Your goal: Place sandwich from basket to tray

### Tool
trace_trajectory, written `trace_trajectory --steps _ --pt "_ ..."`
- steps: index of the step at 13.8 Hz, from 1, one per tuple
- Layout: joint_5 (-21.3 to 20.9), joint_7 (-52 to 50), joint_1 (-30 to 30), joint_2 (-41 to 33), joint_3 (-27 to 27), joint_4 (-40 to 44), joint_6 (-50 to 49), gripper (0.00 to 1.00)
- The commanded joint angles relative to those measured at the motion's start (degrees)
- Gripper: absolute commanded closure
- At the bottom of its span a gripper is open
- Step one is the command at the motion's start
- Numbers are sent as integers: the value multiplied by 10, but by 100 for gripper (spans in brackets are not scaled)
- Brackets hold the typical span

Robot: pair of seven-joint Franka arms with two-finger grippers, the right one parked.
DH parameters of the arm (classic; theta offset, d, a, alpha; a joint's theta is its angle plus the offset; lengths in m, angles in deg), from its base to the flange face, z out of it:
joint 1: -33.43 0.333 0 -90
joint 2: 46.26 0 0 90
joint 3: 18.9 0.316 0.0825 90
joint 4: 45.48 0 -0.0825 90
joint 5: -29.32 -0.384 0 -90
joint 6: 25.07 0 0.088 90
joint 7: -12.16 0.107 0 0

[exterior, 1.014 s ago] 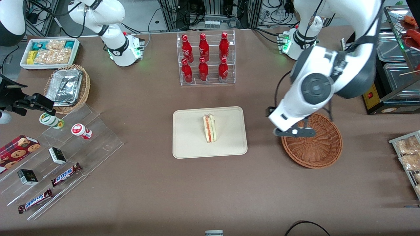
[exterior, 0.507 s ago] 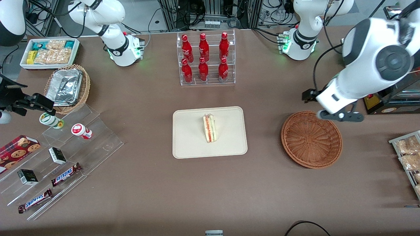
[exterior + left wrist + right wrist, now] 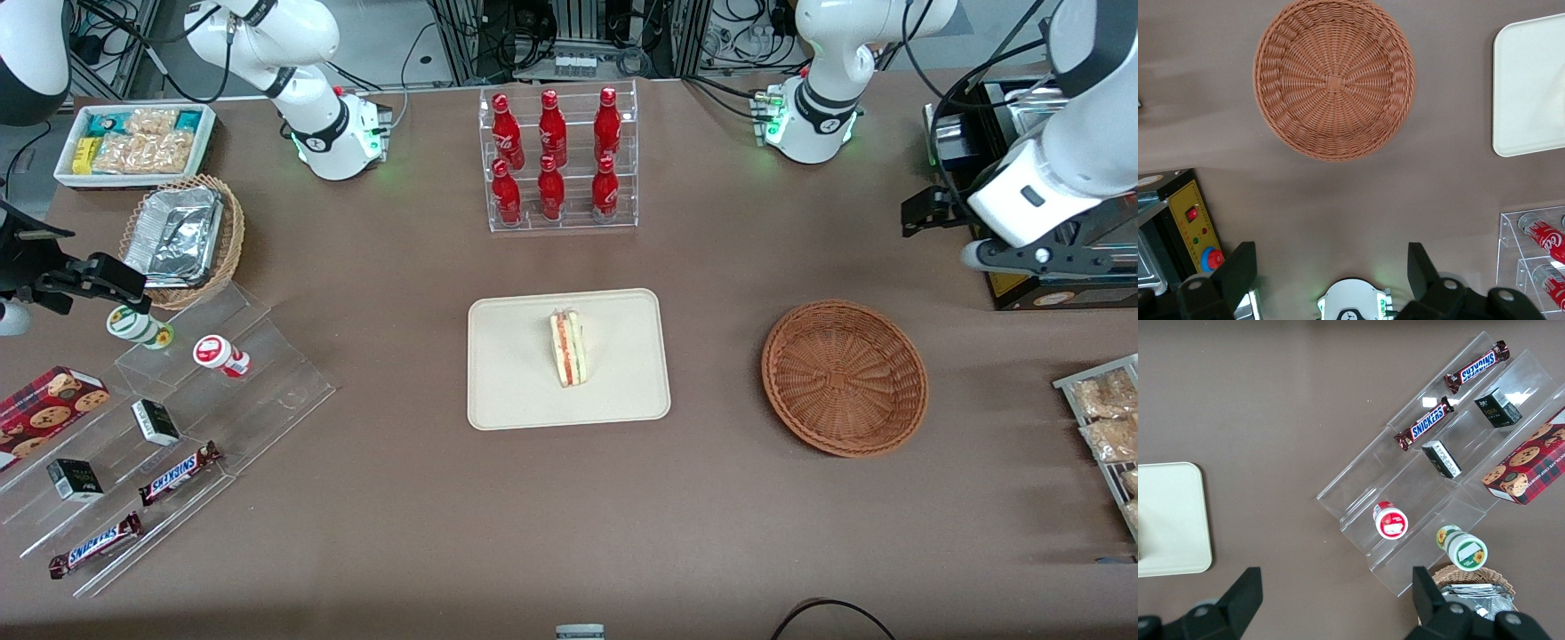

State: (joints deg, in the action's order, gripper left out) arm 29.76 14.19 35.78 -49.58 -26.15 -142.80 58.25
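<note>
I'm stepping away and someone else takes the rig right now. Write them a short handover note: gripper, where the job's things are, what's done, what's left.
Gripper: open, holding nothing, raised near the working arm's end of the table, farther from the front camera than the basket.
Sandwich: lying on the tray, about mid-tray, nothing touching it.
Basket: nothing in it, beside the tray toward the working arm's end.
Done: the sandwich is out of the basket and on the tray.
Left: nothing on the placement itself; probably only parking the arm.
</note>
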Motion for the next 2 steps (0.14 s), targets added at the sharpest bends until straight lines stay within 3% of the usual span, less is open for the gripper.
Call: trace_trajectory --steps 1,2 --pt "2 19 6 -9 7 19 -26 0" --pt "2 21 5 -10 16 20 -28 0"
